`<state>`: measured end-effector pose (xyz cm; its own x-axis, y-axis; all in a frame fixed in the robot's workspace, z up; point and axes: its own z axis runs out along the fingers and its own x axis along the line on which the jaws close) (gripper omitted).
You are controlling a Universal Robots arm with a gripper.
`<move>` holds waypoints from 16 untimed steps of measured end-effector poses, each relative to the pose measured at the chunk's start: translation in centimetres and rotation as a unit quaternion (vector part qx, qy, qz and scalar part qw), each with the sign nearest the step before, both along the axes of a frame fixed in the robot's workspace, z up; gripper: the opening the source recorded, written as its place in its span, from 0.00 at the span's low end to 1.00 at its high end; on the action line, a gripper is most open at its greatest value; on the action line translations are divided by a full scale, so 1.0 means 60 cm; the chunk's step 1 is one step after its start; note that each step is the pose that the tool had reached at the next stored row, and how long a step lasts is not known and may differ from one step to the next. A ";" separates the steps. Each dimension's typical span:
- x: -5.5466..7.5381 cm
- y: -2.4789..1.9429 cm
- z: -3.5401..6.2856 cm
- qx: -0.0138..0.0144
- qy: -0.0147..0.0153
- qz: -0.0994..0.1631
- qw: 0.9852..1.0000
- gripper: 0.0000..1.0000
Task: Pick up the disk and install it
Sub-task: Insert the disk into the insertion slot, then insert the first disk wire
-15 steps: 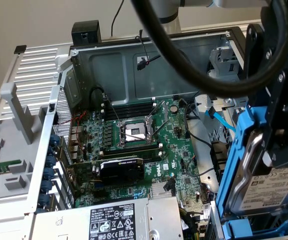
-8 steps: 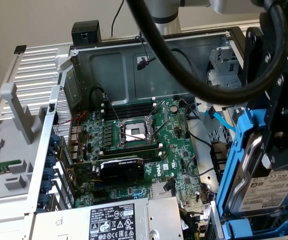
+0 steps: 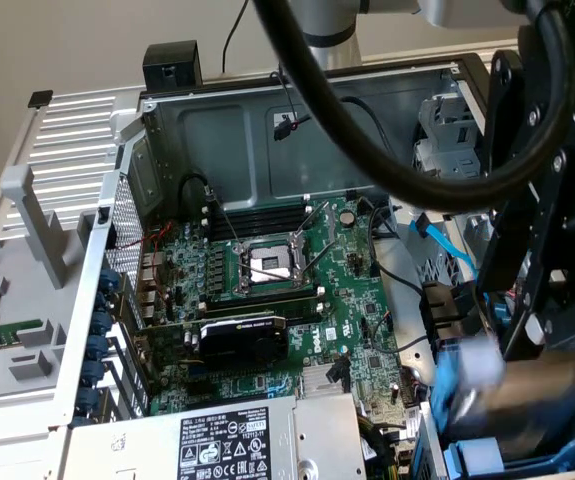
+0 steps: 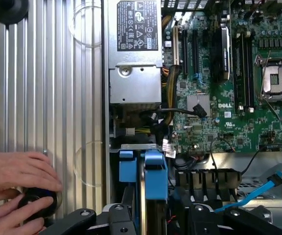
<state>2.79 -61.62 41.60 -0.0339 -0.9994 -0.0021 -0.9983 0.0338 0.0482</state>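
While the disk (image 4: 154, 182) stands on edge in its bright blue carrier at a corner of the open computer case (image 3: 267, 120), you see the black gripper (image 4: 155, 223) straddling it from above, with part of the gripper just beside the blue plastic. You cannot tell from either view whether the gripper is clamped on the disk or standing clear of it. In the exterior view the disk (image 3: 527, 392) is a grey-and-blue blur at the lower right. It sits directly under the gripper (image 3: 542, 345), among the blue drive-bay parts.

Just beside the disk in the wrist view sits the grey power-supply box (image 4: 133, 54), its black-and-white sticker facing the camera. The exterior view puts that box (image 3: 237, 440) along the bottom edge, to the exterior view's left of the disk. Beyond it lies the green motherboard (image 3: 297, 290), with the bare processor socket (image 3: 267, 265) near its middle. A black graphics card (image 3: 242, 335) is seated between the socket and the power supply.

A light-blue data cable (image 3: 437, 240) loops near the drive bay, apart from the disk. A thick black cable (image 3: 367, 150) sweeps across the upper part of the exterior view.

Outside the case, a person's hand (image 4: 20, 171) lies on a ribbed silver panel (image 4: 52, 98) with a second hand (image 4: 6, 220) near it. Both close around a round black knob (image 4: 38, 205).
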 end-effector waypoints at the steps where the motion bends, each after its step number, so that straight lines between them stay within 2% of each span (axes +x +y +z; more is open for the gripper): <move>1: 0.000 0.0000 0.000 0.000 0.000 0.000 1.000 0.45; 16: 0.000 0.0000 -0.001 0.000 0.000 0.000 1.000 0.45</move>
<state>2.79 -61.62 41.56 -0.0339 -0.9994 -0.0021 -0.9983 0.0338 0.0482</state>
